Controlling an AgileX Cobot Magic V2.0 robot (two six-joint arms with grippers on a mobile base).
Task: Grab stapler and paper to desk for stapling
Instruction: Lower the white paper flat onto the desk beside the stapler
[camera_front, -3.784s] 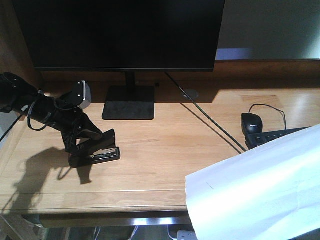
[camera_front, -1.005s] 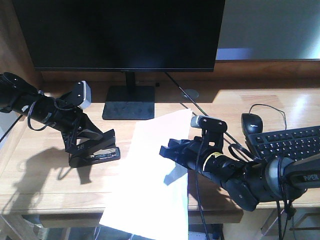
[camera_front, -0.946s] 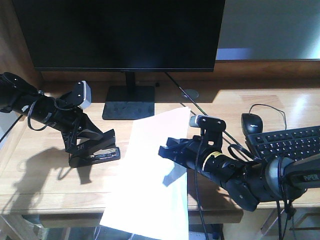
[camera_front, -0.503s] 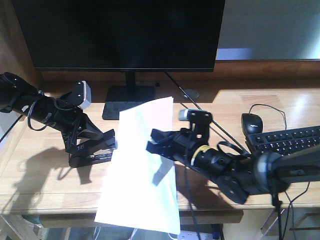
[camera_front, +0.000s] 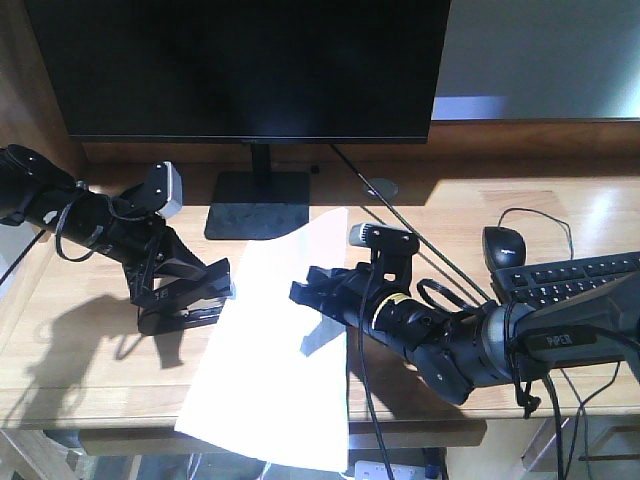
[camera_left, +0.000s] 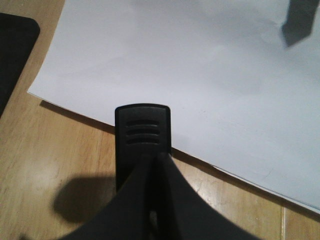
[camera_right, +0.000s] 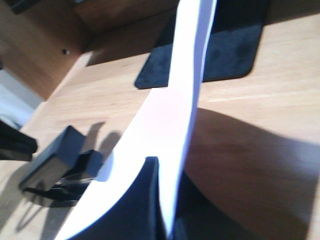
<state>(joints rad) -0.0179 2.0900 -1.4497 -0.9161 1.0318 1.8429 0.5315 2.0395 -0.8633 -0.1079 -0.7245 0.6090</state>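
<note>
The paper lies slanted across the middle of the bench. Its near end hangs past the front edge, and its left edge reaches the stapler on the left side. The right jaws are closed on the sheet's right edge. In the right wrist view it bows away from that pinch, so we judge it light, limp and easy to crease. A hold close to the edge works, but only one side is steered, and the free corners will probably lag and sag. We would push it slowly and keep it low so it slides on the wood.

The left jaws are closed on the stapler's rear half and keep it on the bench. It looks small, rigid and smooth, and it is hinged, so we expect a squeeze from above to press it shut. In the left wrist view its nose overlaps the paper's edge. We cannot tell whether the sheet is inside the mouth.
</note>
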